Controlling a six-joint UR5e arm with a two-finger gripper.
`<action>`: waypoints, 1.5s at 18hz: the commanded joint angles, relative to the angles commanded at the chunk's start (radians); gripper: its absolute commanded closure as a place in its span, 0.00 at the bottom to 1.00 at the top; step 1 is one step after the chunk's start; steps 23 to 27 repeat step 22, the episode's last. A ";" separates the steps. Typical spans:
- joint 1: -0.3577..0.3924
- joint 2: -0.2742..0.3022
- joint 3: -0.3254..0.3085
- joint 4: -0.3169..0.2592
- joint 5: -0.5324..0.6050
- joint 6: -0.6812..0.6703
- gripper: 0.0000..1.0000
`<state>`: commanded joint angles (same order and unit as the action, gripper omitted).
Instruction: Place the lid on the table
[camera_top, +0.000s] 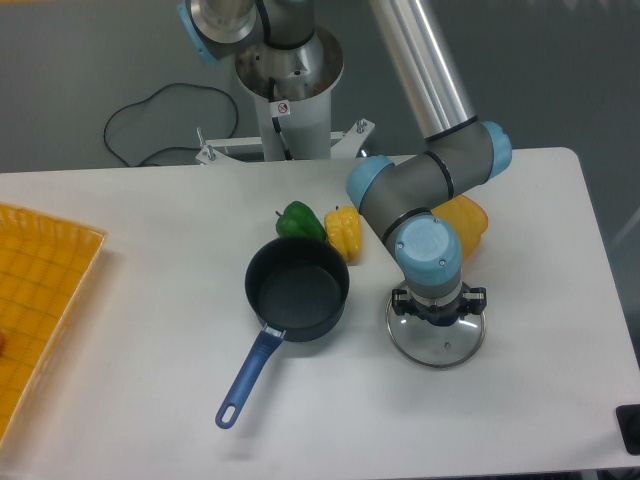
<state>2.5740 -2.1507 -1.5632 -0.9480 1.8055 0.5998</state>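
one robot arm reaches down from above, its gripper (436, 308) pointing straight at one glass lid (436, 338) with a silver rim. the lid lies directly beneath the jaws, flat on the white table (150, 400), to the right of the pan. the wrist covers the lid's centre, so the knob is barely visible, and it cannot be told whether the jaws are closed on it or parted.

there is one dark saucepan (297, 290) with a blue handle, standing open to the left of the jaws. beyond it sit one green pepper (298, 220) and one yellow pepper (344, 232), touching each other. one orange-yellow object (464, 222) lies behind the jaws, mostly hidden by the arm, so its shape is unclear. one yellow gridded tray (40, 290) lies far to the left of the jaws, cut off by the picture's edge.

the table is plain white with rounded corners. behind it stands the arm's grey pedestal (290, 95), and a black cable (150, 110) loops across a grey floor.
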 joint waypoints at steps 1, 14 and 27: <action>0.003 0.003 0.006 -0.002 0.002 -0.003 0.00; -0.026 0.057 0.067 -0.003 -0.058 0.105 0.00; -0.113 0.138 0.060 -0.032 -0.048 0.345 0.00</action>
